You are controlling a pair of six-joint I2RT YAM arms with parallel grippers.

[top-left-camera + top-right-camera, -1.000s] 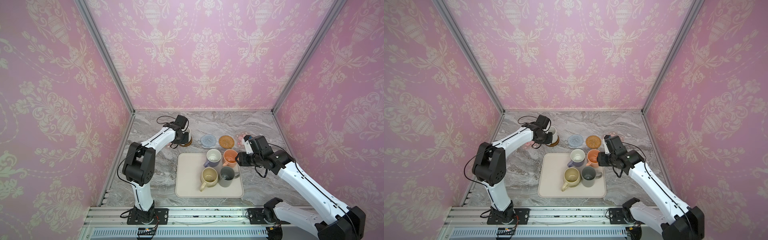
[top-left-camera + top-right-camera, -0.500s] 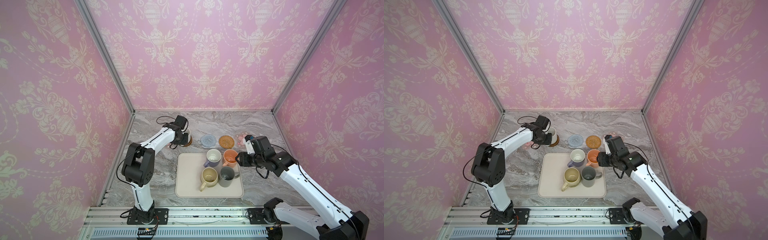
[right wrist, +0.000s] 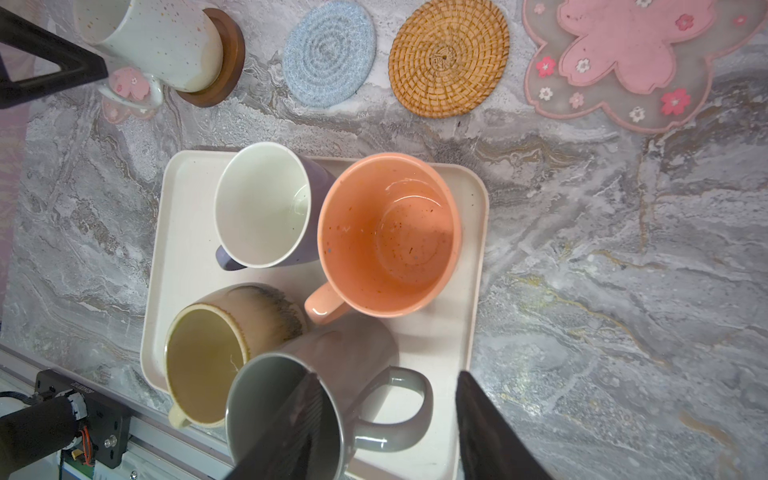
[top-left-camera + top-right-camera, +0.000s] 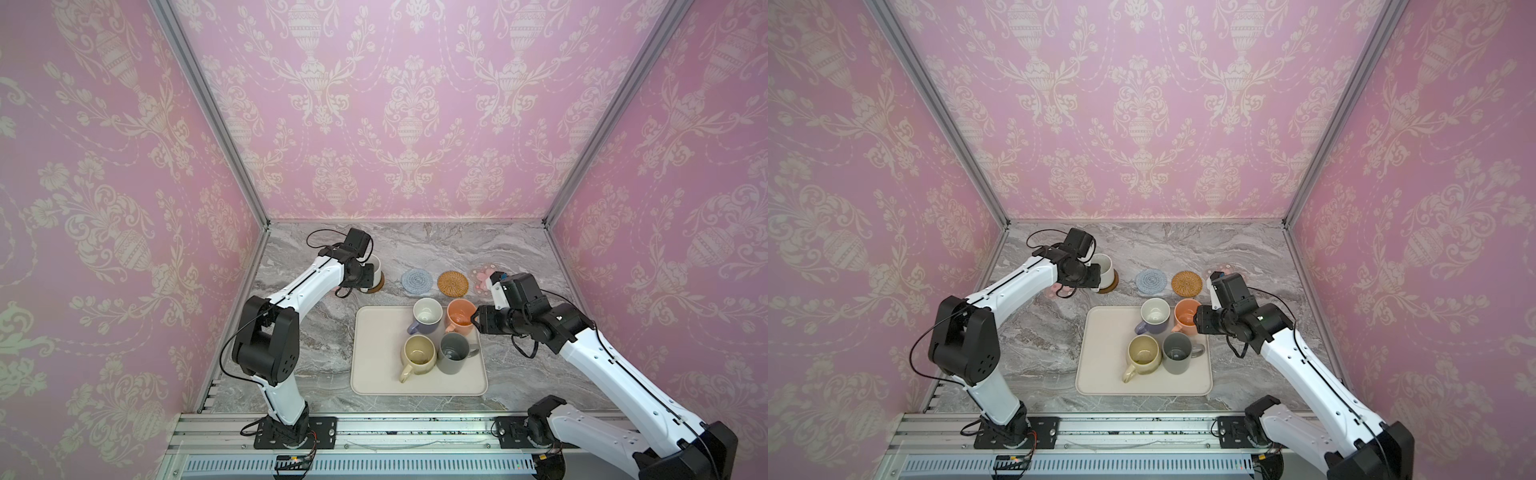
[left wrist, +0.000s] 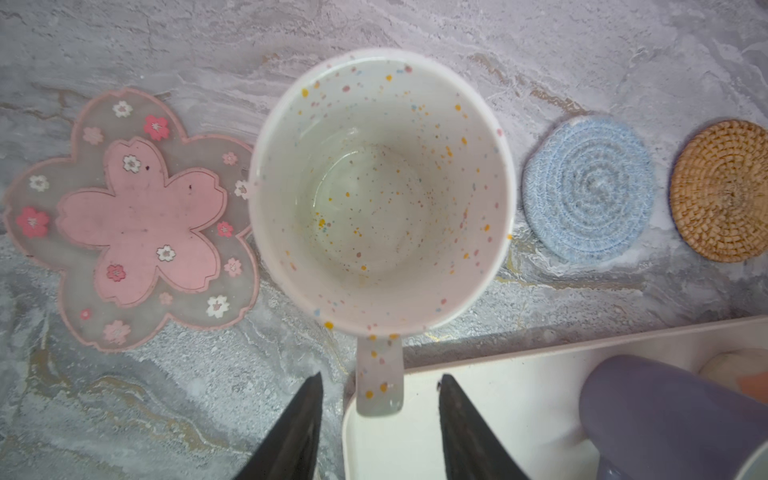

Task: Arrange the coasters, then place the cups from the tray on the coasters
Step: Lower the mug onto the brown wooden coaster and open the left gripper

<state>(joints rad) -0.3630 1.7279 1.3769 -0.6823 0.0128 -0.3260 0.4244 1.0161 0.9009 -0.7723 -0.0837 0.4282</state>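
1. The white speckled mug [image 5: 380, 187] stands upright on the brown wooden coaster [image 3: 226, 54], just beyond the tips of the left gripper [image 5: 380, 376]. Its handle points back into the gap between the jaws.
2. Those jaws are spread, with a gap on each side of the handle, so they grip nothing.
3. A pink flower coaster [image 5: 137, 224] lies flat to one side of the left jaws. To the other side lie the blue-grey crocheted coaster [image 5: 588, 189] and, past it, the rattan coaster [image 5: 723, 191], all on the marble table [image 4: 519, 257].
4. The tray [image 3: 183, 216] lies under and ahead of the right gripper [image 3: 386, 374]. The grey mug [image 3: 353, 353] and cream-yellow mug [image 3: 203, 361] are nearest its tips, and the peach mug [image 3: 390, 232] and lavender mug [image 3: 262, 203] are farther out.
5. The right jaws are spread and pinch nothing. The grey mug's handle shows in the gap between them, and one jaw crosses the mug's mouth. Whether it touches the mug cannot be told.
6. The second pink flower coaster [image 3: 623, 54] lies beyond the tray, beside the rattan coaster.
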